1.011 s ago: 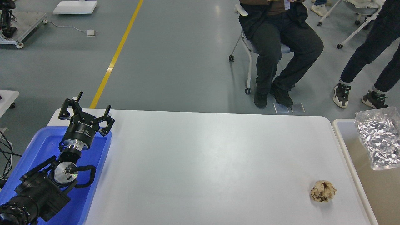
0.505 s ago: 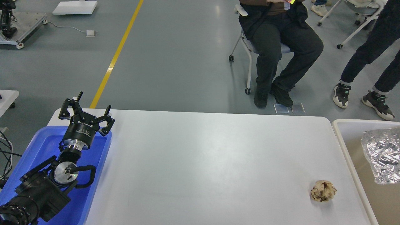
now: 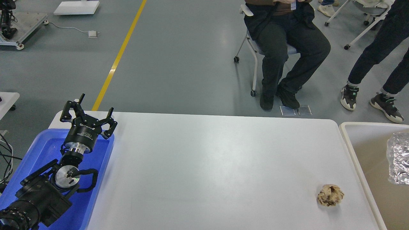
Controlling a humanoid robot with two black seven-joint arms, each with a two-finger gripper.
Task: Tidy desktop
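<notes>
The desktop [image 3: 207, 159] is a wide white tabletop with rounded corners. A crumpled brown paper ball [image 3: 330, 195] lies on it near the front right. A crinkled silver foil bag [image 3: 398, 158] shows at the right edge over the white-rimmed beige bin [image 3: 370, 147]; whatever holds it is out of view. My left gripper [image 3: 91, 111] is open and empty, held above the far corner of the blue plastic tray [image 3: 48, 150] at the desktop's left end. My right gripper is not in view.
A seated person's legs [image 3: 287, 64] and office chair are just beyond the desktop's far edge. A standing person's legs [image 3: 374, 64] are at the far right. A yellow floor line [image 3: 118, 57] runs away at the far left.
The foil bag has moved down and to the right, over the beige bin and partly out of the frame. My left arm and the paper ball have not moved.
</notes>
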